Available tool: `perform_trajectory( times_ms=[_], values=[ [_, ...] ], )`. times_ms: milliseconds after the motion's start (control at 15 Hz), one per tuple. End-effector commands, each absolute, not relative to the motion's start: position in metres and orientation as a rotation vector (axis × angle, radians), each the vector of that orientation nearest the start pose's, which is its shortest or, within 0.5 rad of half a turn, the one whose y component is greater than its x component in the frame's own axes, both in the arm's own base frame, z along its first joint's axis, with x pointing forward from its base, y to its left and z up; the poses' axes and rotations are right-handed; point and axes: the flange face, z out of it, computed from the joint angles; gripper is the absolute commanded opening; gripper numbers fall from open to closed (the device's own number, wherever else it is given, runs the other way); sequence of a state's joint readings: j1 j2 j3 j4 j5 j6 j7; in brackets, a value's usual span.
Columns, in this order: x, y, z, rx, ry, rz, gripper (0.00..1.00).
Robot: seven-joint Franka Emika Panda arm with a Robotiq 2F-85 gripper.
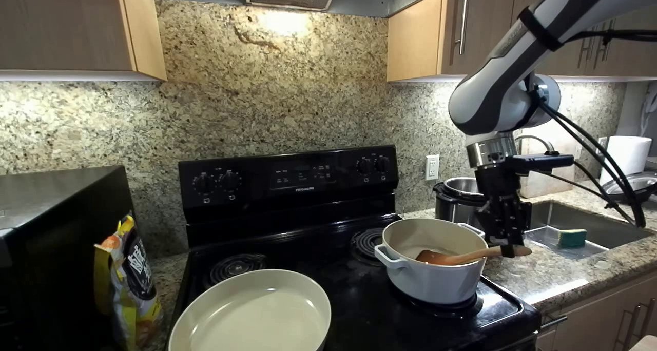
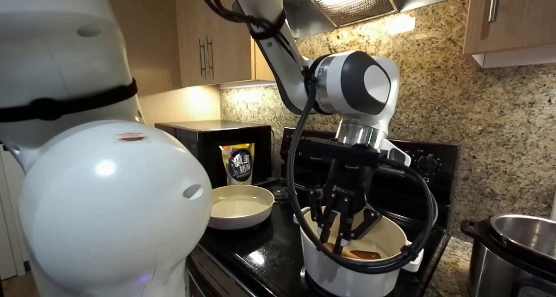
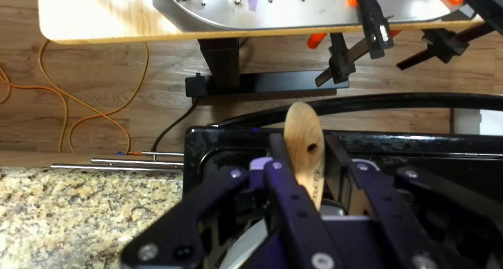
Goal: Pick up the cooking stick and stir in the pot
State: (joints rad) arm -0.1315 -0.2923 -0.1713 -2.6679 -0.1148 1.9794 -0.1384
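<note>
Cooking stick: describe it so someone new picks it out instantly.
Find the black stove and the deep white pot on it. The cooking stick reaches out of that pot, its handle in the tool. Unlike the pot and the shallow white pan, it is slim, wooden and brown.

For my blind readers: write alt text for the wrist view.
The end effector grips the stick near its holed end. Beyond lie the black stove and, lower left, a granite counter; a table with clamps runs along the top.

White arm (image 1: 505, 86), black cables (image 2: 373, 267), screw-studded black tool (image 3: 305, 141)
</note>
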Motion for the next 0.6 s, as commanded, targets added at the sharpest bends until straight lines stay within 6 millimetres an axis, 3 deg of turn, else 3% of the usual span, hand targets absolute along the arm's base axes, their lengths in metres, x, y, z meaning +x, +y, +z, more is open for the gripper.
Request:
perform_trajectory(
  times_ms=[0,267,533],
  values=[
    [0.333,-0.104,0.325,-3.066,0.101,0.776,0.09],
    [0.351,-0.088,0.346,-3.07,0.035,0.83,0.09],
    [0.378,-0.066,0.351,-3.121,0.011,0.826,0.09]
  ],
)
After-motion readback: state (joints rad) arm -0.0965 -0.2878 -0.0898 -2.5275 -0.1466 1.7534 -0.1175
